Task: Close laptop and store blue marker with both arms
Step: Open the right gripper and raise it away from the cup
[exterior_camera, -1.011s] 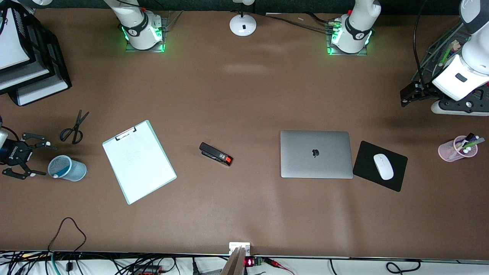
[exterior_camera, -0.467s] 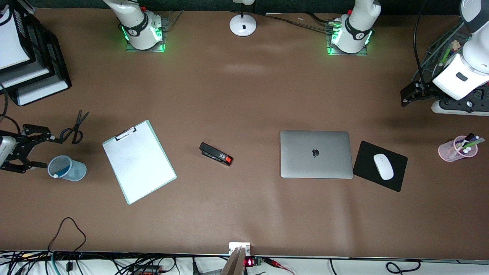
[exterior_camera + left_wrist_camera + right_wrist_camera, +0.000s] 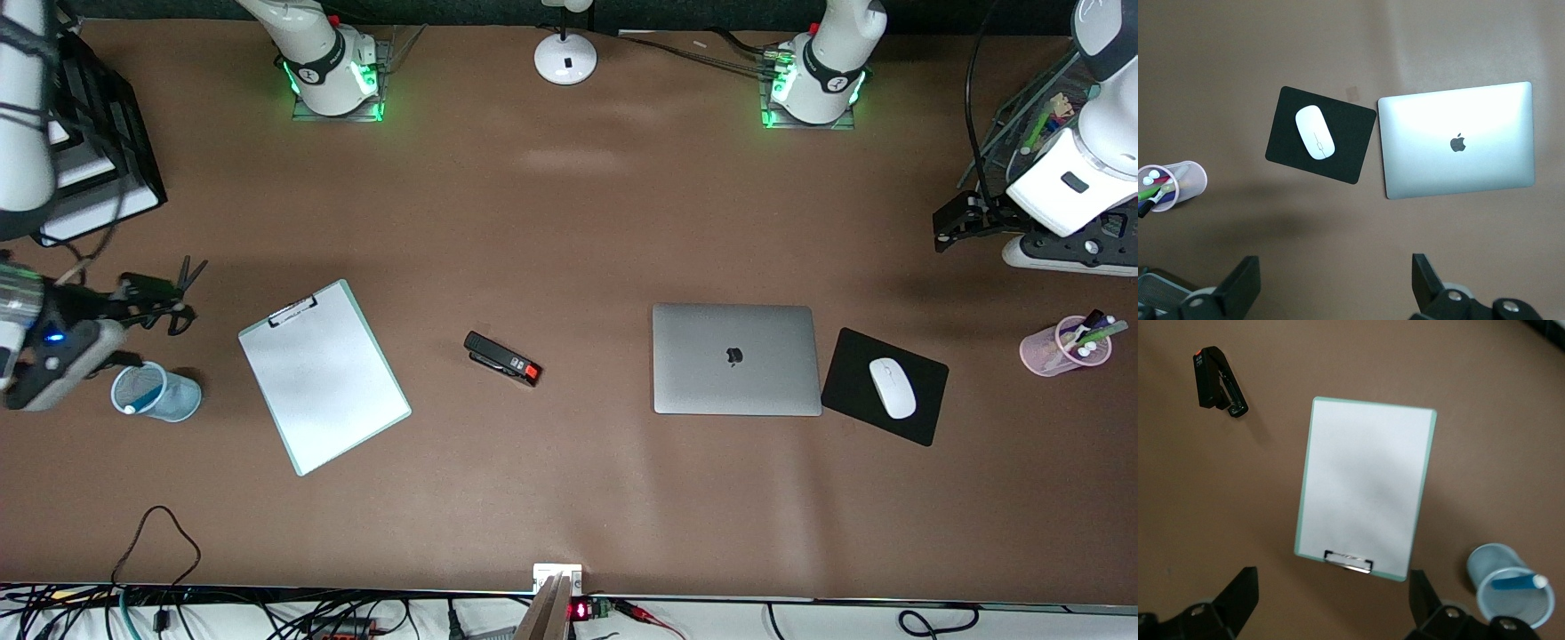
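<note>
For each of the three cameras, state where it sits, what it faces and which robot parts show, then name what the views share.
Front view: high across the table, facing both arm bases; right claw open above the scissors, left claw open at the left arm's end.
Left wrist view: looks down on the closed laptop, mouse pad and pink cup; its claw fingers show.
Right wrist view: looks down on the clipboard, stapler and blue cup holding the blue marker; its claw fingers show.
Shared: front view shows everything both wrist views see.
</note>
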`<state>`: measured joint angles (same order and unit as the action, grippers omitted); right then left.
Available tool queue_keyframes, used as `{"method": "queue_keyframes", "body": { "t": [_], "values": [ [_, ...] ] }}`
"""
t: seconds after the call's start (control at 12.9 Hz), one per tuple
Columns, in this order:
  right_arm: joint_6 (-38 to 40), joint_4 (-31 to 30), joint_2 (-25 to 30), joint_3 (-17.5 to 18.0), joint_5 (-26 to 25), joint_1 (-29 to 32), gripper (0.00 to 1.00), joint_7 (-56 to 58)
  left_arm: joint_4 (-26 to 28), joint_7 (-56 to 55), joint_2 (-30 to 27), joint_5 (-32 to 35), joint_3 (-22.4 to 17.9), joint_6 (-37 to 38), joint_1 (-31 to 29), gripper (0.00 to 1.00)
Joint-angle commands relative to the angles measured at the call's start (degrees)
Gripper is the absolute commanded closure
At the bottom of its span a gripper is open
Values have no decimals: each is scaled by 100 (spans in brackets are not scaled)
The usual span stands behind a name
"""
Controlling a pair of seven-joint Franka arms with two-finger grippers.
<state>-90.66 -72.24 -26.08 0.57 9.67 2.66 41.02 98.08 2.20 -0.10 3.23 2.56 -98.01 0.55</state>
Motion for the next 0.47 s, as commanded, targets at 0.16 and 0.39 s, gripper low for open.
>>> {"method": "queue_keyframes", "body": {
  "t": [0.16, 0.39],
  "values": [
    [330, -63, 138, -39, -132, -99, 0, -683, -254, 184, 116, -7, 52, 141, 7, 0],
    [505, -19, 182, -39, -394, -370, 0, -1410, -254, 132, 151, -16, 96, 115, 16, 0]
  ]
}}
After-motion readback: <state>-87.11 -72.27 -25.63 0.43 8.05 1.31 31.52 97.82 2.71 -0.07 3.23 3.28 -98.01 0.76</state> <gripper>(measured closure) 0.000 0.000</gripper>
